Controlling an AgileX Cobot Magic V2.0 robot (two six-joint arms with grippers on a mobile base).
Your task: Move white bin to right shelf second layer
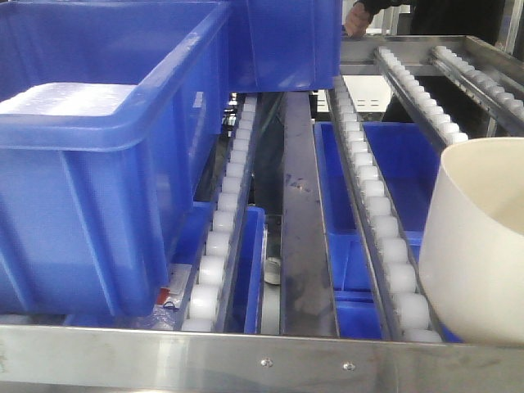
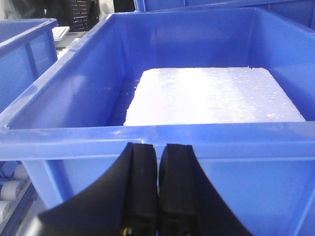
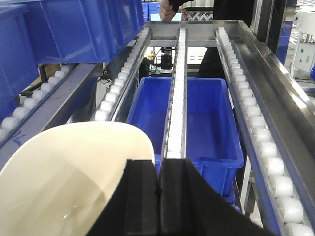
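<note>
The white bin (image 1: 479, 246) is a glossy cream tub at the right edge of the front view, held above the front end of the roller rails. In the right wrist view its open inside (image 3: 64, 182) fills the lower left. My right gripper (image 3: 158, 169) is shut on the bin's rim, one finger inside the wall and one outside. The shelf level of sloping rails with white rollers (image 3: 177, 88) runs away ahead of it and also shows in the front view (image 1: 377, 205). My left gripper (image 2: 157, 155) is shut and empty, just in front of a blue crate's near wall.
A large blue crate (image 1: 98, 164) holding a white foam slab (image 2: 211, 96) sits on the left rails, with another blue crate (image 1: 282, 45) behind it. Blue crates (image 3: 206, 118) lie on the level below the rails. A person's hand (image 1: 354, 20) rests at the far end.
</note>
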